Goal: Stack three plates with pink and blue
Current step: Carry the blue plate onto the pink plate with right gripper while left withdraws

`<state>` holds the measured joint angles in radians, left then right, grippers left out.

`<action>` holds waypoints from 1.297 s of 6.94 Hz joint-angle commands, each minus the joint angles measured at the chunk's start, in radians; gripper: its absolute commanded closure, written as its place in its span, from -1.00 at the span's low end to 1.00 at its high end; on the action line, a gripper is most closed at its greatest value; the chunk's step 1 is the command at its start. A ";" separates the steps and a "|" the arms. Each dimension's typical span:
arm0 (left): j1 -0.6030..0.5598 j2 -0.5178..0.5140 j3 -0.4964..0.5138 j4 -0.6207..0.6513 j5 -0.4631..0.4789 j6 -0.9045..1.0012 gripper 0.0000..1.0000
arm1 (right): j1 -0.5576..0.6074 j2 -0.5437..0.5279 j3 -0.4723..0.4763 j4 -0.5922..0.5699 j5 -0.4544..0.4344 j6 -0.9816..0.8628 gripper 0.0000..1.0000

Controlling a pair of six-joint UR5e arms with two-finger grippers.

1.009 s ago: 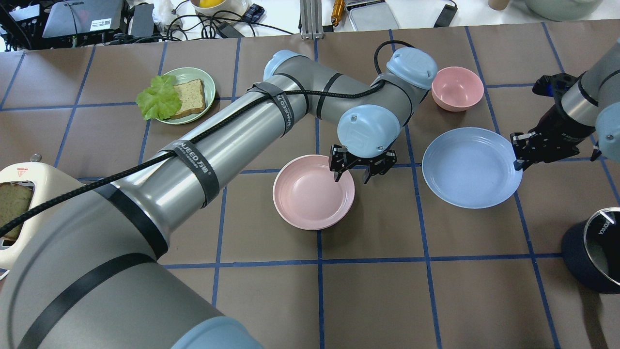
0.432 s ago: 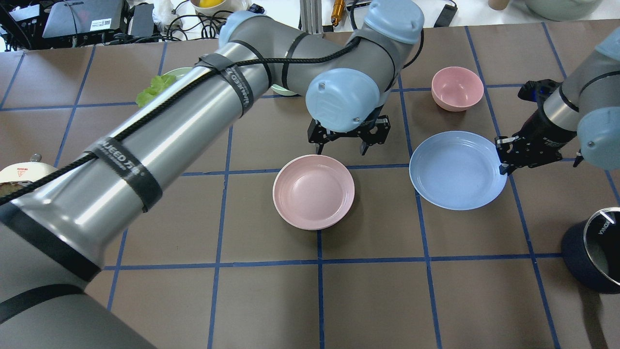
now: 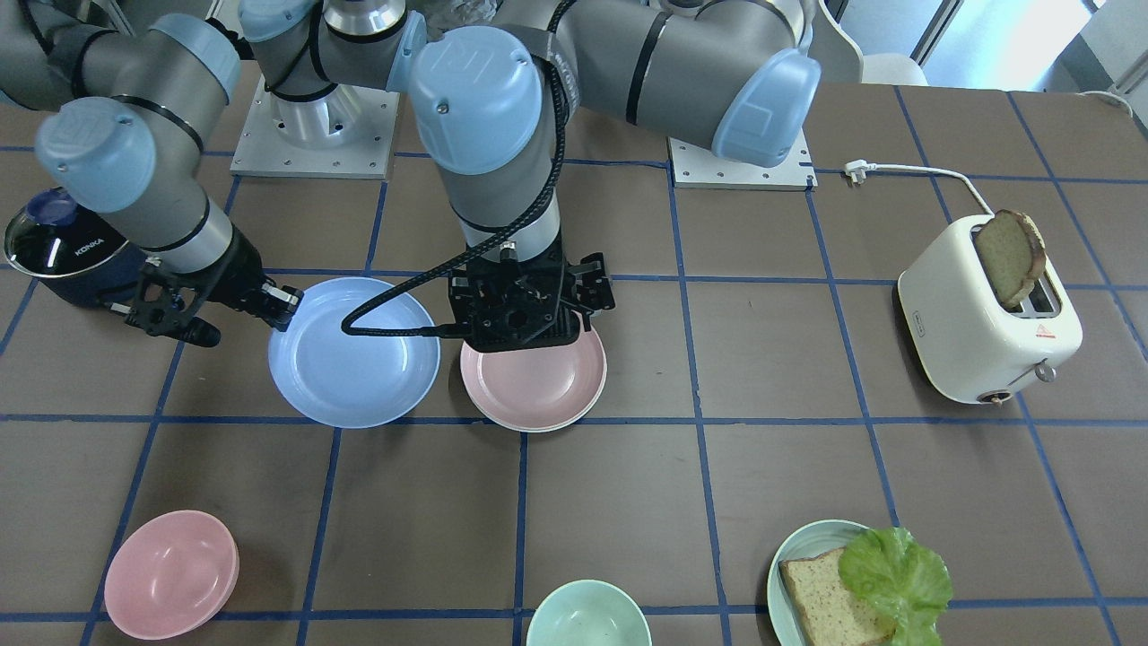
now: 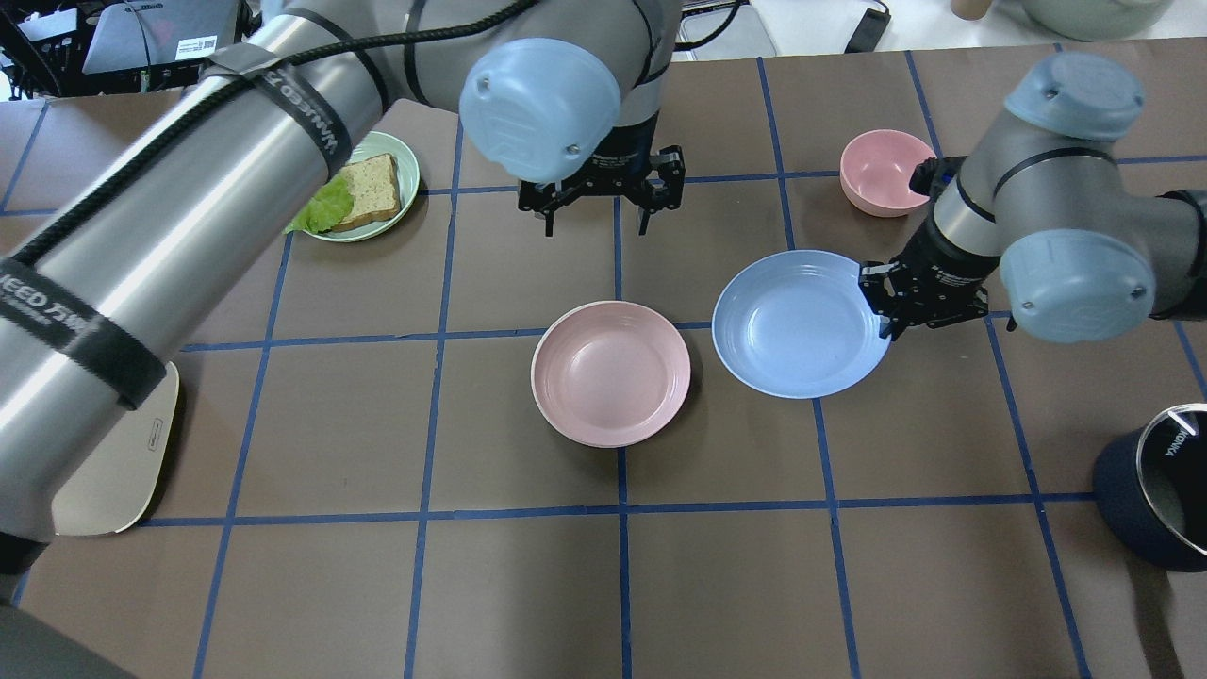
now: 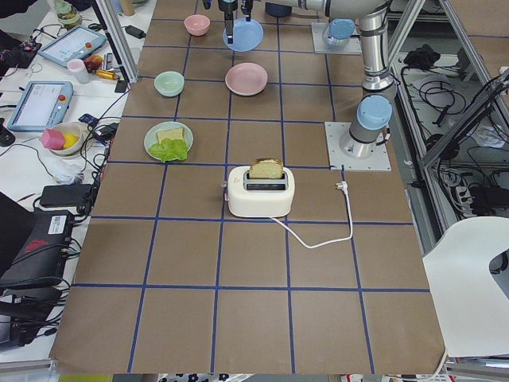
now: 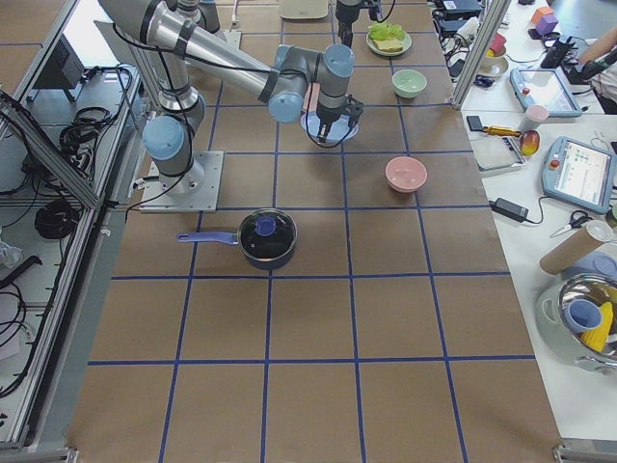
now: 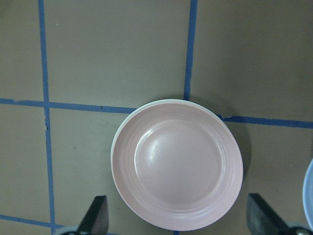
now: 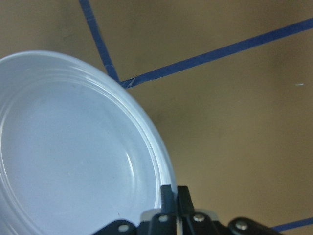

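Note:
The pale pink plate (image 4: 611, 373) lies mid-table on top of the cream-white plate (image 7: 113, 161), of which only a thin rim shows under it. My left gripper (image 4: 596, 219) is open and empty, raised beyond the pink plate; its fingers (image 7: 95, 221) frame that plate from above. My right gripper (image 4: 882, 306) is shut on the right rim of the light blue plate (image 4: 800, 323), which sits just right of the pink plate without touching it. The right wrist view shows the fingertips (image 8: 168, 196) pinched on the blue rim (image 8: 146, 132).
A pink bowl (image 4: 890, 172) stands behind the blue plate. A green plate with bread and lettuce (image 4: 363, 189) is at the back left. A dark pot (image 4: 1155, 486) is at the right edge, a toaster (image 3: 987, 314) is at the left, and a mint bowl (image 3: 587, 615) is at the far edge.
My right gripper has carried the blue plate leftward, close to the pink plate. My left gripper has lifted off the pink plate and drawn back toward the far side, still open.

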<state>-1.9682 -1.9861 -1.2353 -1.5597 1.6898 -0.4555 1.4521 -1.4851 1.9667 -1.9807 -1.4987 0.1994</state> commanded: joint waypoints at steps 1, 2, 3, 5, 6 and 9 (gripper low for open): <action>0.087 0.055 -0.004 -0.002 -0.001 0.146 -1.00 | 0.164 0.000 -0.003 -0.041 -0.002 0.215 1.00; 0.122 0.065 -0.006 -0.003 -0.042 0.185 -1.00 | 0.244 0.005 -0.006 -0.062 -0.002 0.289 1.00; 0.143 0.066 -0.004 -0.002 -0.059 0.201 -1.00 | 0.302 0.029 -0.008 -0.088 -0.002 0.399 1.00; 0.149 0.079 -0.004 -0.002 -0.052 0.222 -1.00 | 0.378 0.083 -0.009 -0.133 -0.002 0.465 1.00; 0.164 0.092 -0.004 0.000 -0.056 0.262 -1.00 | 0.386 0.103 -0.020 -0.133 0.000 0.485 1.00; 0.173 0.142 -0.012 -0.005 -0.064 0.285 -1.00 | 0.390 0.118 -0.025 -0.132 0.003 0.486 0.50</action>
<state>-1.7982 -1.8656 -1.2422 -1.5619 1.6286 -0.1757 1.8412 -1.3716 1.9429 -2.1130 -1.4980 0.6845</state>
